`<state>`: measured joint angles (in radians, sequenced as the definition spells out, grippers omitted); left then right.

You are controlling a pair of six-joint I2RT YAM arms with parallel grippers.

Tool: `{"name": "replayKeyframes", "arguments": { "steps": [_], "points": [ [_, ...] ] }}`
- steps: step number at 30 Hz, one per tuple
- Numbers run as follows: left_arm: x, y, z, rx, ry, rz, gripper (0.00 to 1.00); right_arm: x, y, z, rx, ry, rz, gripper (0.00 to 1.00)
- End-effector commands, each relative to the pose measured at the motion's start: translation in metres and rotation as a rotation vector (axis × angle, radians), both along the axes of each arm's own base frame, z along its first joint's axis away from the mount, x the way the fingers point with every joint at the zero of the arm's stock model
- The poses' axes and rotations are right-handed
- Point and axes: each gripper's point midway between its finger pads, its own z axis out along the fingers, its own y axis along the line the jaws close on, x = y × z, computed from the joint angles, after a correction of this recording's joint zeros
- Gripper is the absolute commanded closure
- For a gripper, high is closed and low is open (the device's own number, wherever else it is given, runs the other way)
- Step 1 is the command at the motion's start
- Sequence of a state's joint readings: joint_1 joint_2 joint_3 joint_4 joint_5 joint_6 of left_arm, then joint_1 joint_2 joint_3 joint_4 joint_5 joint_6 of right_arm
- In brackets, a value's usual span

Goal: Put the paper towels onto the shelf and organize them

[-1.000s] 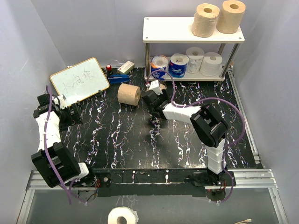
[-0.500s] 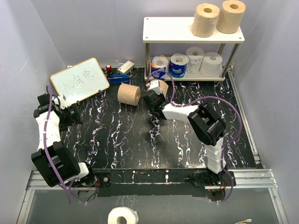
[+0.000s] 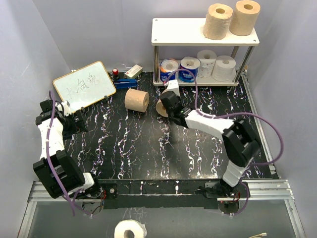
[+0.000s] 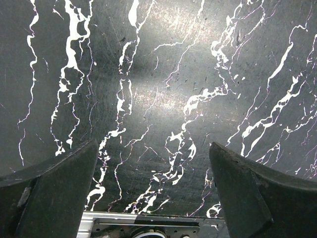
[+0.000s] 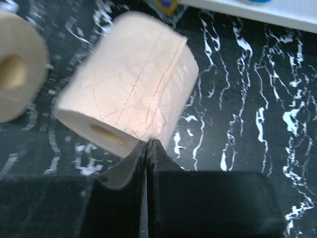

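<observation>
**Operator:** What does the overhead view give me?

**Spotter:** Your shelf (image 3: 178, 32) stands at the back of the table (image 3: 148, 153). Two upright tan rolls (image 3: 218, 21) sit at the right end of its top board. Two blue-wrapped rolls (image 3: 189, 69) and two white rolls (image 3: 224, 68) line the lower board. On the table, the lying tan roll (image 3: 136, 100) rests near the whiteboard (image 3: 84, 85). The tilted tan roll (image 3: 161, 108) is right against your right gripper (image 3: 168, 99).

**Operator:** And the left wrist?

**Spotter:** Your left gripper (image 4: 153, 146) is spread wide, low over the table, and black marbled tabletop shows between its fingers.

**Operator:** The right wrist?

**Spotter:** Your fingers are pressed together, tips at the near edge of the tilted tan roll, which is blurred. I cannot tell whether any paper is caught between them. The lying tan roll shows at the left edge.
</observation>
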<state>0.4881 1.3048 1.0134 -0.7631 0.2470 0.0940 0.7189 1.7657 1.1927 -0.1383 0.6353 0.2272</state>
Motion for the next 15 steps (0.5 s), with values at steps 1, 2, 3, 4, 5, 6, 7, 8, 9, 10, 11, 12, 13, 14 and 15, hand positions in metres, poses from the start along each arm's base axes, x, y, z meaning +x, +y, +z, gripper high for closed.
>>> {"name": "replayKeyframes", "arguments": {
  "steps": [1,2,3,4,5,6,7,8,9,10,11,12,13,14,15],
  "points": [
    [-0.003,-0.001,-0.001,-0.005,0.006,-0.005,0.07,-0.012,0.022,0.052,0.272,-0.042,0.041,1.00],
    [-0.003,-0.001,-0.001,-0.005,0.006,-0.006,0.07,-0.015,0.025,0.056,0.302,-0.035,0.046,1.00],
    [-0.003,-0.001,-0.001,-0.005,0.005,-0.006,0.07,-0.018,0.027,0.059,0.330,-0.027,0.048,1.00],
    [-0.003,-0.001,-0.001,-0.006,0.006,-0.005,0.07,-0.021,0.029,0.062,0.356,-0.018,0.055,1.00],
    [-0.002,-0.001,0.000,-0.004,0.003,-0.006,0.07,-0.024,0.032,0.065,0.378,-0.010,0.067,1.00],
    [-0.002,-0.001,0.000,-0.004,0.002,-0.007,0.07,-0.027,0.035,0.067,0.392,0.001,0.078,1.00],
    [-0.002,-0.001,0.000,-0.004,0.001,-0.008,0.07,-0.030,0.034,0.065,0.386,0.022,0.079,1.00],
    [-0.003,-0.001,0.000,-0.006,0.001,-0.008,0.07,-0.031,0.034,0.065,0.380,0.033,0.078,1.00],
    [-0.002,-0.001,0.001,-0.005,-0.001,-0.008,0.07,-0.033,0.032,0.065,0.371,0.045,0.073,1.00],
    [-0.003,-0.002,0.001,-0.006,-0.002,-0.008,0.07,-0.033,0.031,0.066,0.363,0.052,0.070,1.00],
    [-0.002,-0.002,0.001,-0.006,-0.003,-0.010,0.07,-0.035,0.029,0.067,0.353,0.061,0.066,0.99],
    [-0.002,-0.002,0.001,-0.006,-0.004,-0.011,0.07,-0.036,0.028,0.069,0.346,0.069,0.066,0.94],
    [-0.002,-0.002,0.001,-0.007,-0.004,-0.012,0.07,-0.038,0.028,0.071,0.342,0.076,0.071,0.80],
    [-0.002,-0.002,0.002,-0.007,-0.006,-0.011,0.07,-0.040,0.028,0.071,0.331,0.092,0.081,0.57],
    [-0.002,-0.002,0.002,-0.008,-0.005,-0.011,0.07,-0.043,0.028,0.069,0.313,0.114,0.097,0.43]
  ]
}}
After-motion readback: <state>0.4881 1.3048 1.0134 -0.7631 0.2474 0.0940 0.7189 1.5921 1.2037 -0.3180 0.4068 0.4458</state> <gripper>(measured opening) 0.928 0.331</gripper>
